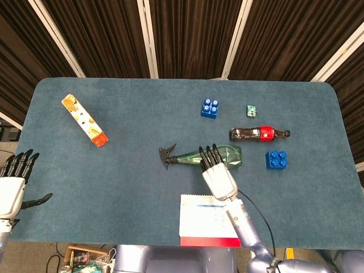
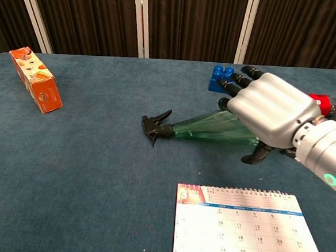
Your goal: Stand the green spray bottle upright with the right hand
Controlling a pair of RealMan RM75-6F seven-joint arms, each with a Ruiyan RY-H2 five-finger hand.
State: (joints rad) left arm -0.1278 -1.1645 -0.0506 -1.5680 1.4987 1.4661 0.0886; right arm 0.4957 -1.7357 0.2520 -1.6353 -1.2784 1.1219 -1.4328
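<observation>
Left hand (image 1: 12, 185): near left table edge, fingers spread, idle, holding nothing.
Right hand (image 2: 265, 112): fingers extended, spread over the bottle's wide body, not yet closed, apparently positioning to grasp.
Green spray bottle (image 1: 193, 157): lying mid-table, black nozzle pointing left.

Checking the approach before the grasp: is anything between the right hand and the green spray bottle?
Nothing visible. The right hand is over the green spray bottle, which lies on its side. The calendar sits nearer the robot, the cola bottle beyond; neither intervenes.
</observation>
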